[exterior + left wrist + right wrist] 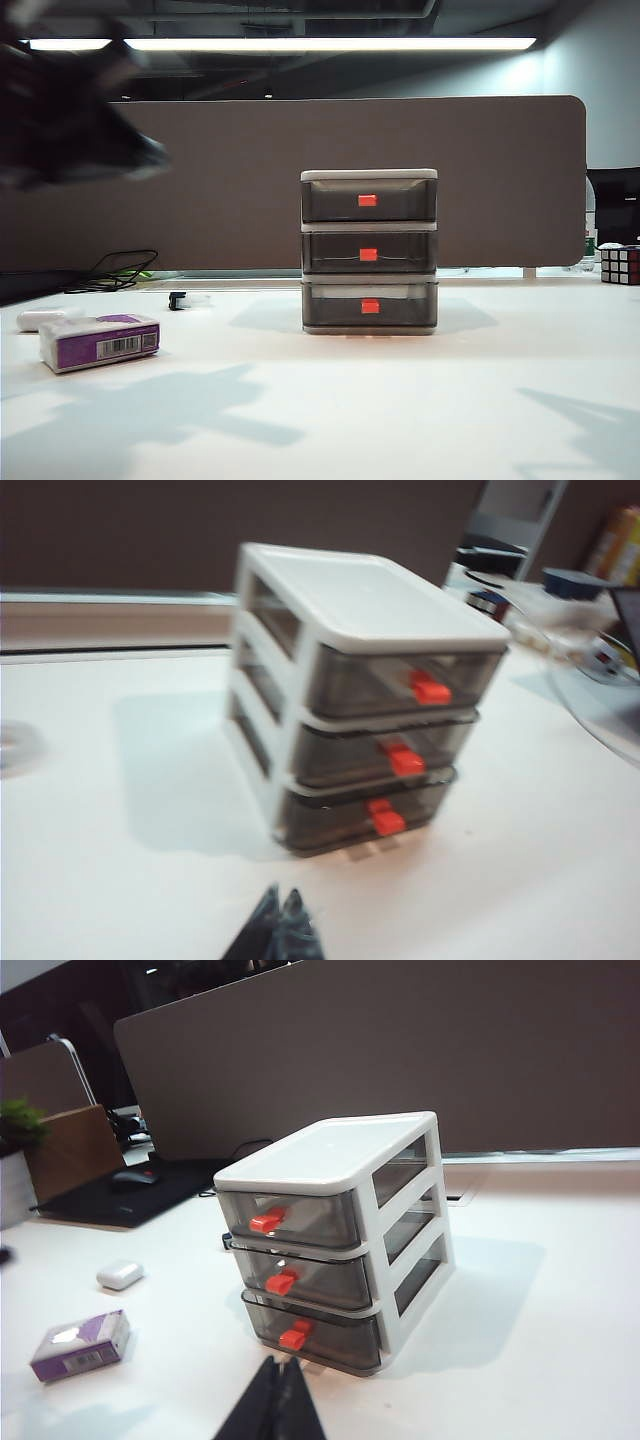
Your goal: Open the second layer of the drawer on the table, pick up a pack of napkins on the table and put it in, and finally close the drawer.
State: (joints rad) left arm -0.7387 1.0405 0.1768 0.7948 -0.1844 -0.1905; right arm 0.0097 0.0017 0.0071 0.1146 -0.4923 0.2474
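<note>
The drawer [369,250] stands mid-table, pale grey with three smoky tiers, all closed. Its second layer [369,253] carries a red-orange handle [368,254]. The pack of napkins [99,341], purple and white with a barcode label, lies flat at the table's left. My left arm is a dark blur [70,120] high at the upper left of the exterior view. The left gripper [282,898] is shut and empty, hovering over bare table in front of the drawer [365,695]. The right gripper [281,1364] is shut and empty, held well above the table, facing the drawer [335,1240]; the pack [80,1345] lies off to its side.
A white rounded oblong object [40,319] lies behind the pack. A small black item [177,300] sits at the table's back left, cables [115,270] beyond it. A puzzle cube [620,265] stands at the far right. A brown partition [250,180] backs the table [400,420].
</note>
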